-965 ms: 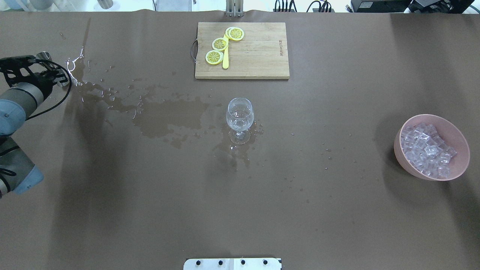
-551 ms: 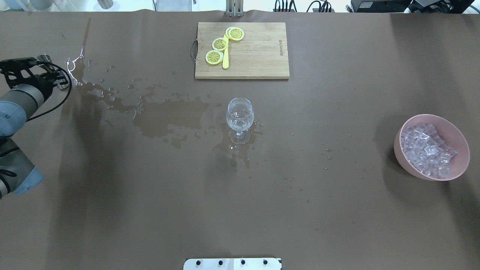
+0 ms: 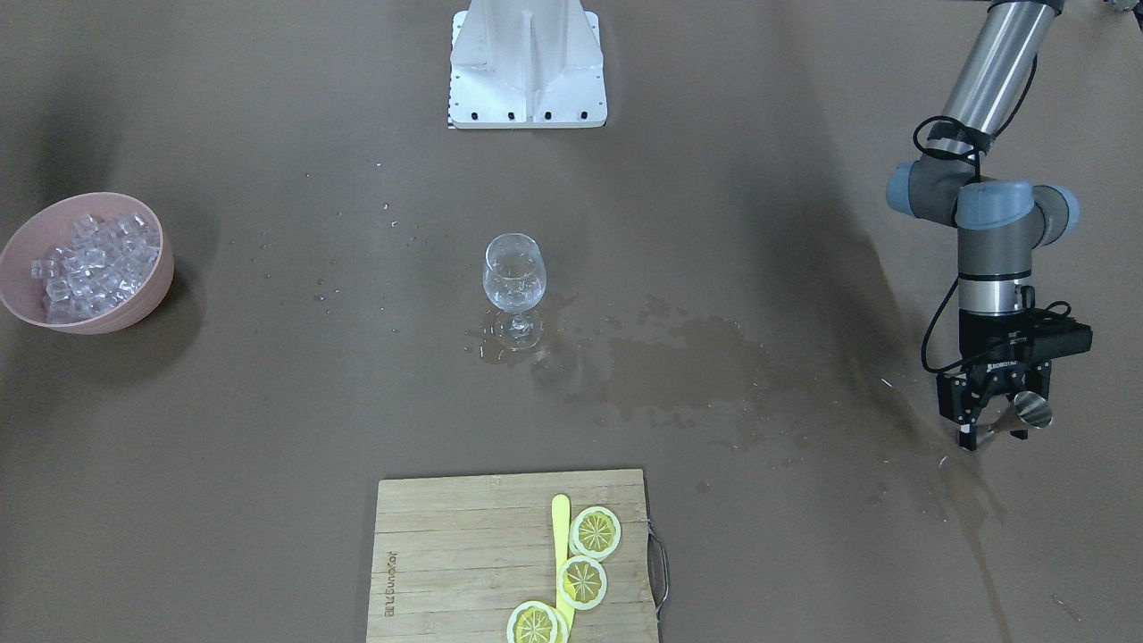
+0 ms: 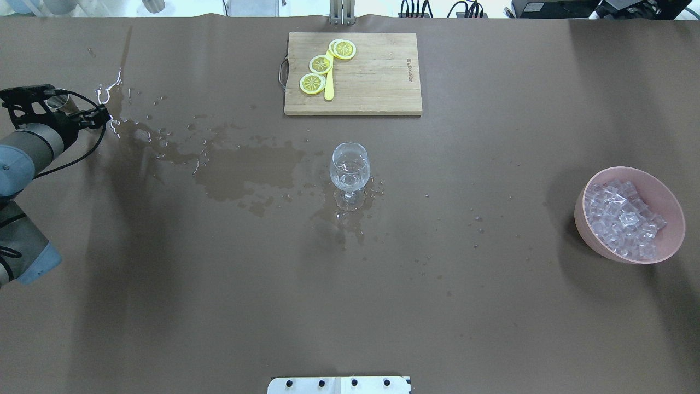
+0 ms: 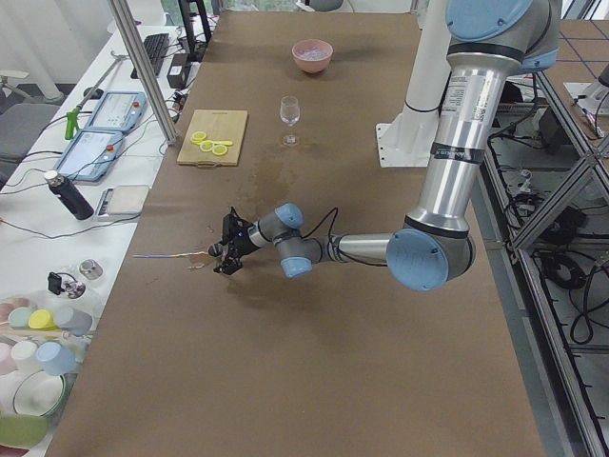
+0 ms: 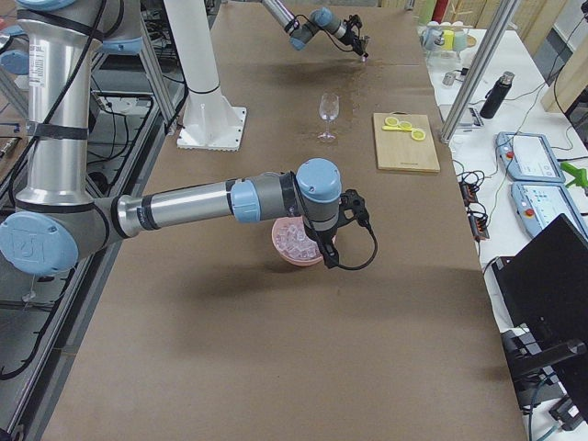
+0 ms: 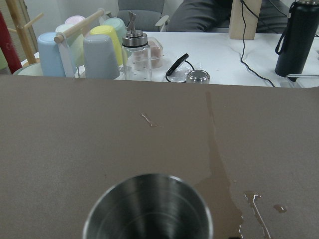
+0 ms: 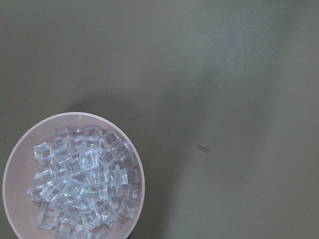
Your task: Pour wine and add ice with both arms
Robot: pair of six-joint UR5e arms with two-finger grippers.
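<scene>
The ice (image 8: 82, 184) lay below and a little to one side of the right gripper (image 6: 326, 237), a heap of small, clear, colourless cubes with glassy, light-catching faces, piled many deep and filling most of a pink bowl (image 4: 664, 196). From that gripper's own camera the bowl sat below and a little off to one side, with bare brown table (image 8: 224, 74) around it. None of the cubes lay outside the bowl. The gripper's fingers showed in no close view, but they were wide apart.

The left gripper (image 3: 1005, 424) was far off at the other end of the table, low over the surface and opening around a steel cup (image 7: 149, 209), which stood upright with its mouth open to the camera. A wet patch (image 4: 246, 169) spread from just beside this gripper toward the stemmed glass (image 4: 350, 172), which stood upright between the two grippers, well apart from both. Beyond the glass, away from the robot, lay a wooden board (image 4: 372, 82) with lemon slices (image 4: 320, 64).
</scene>
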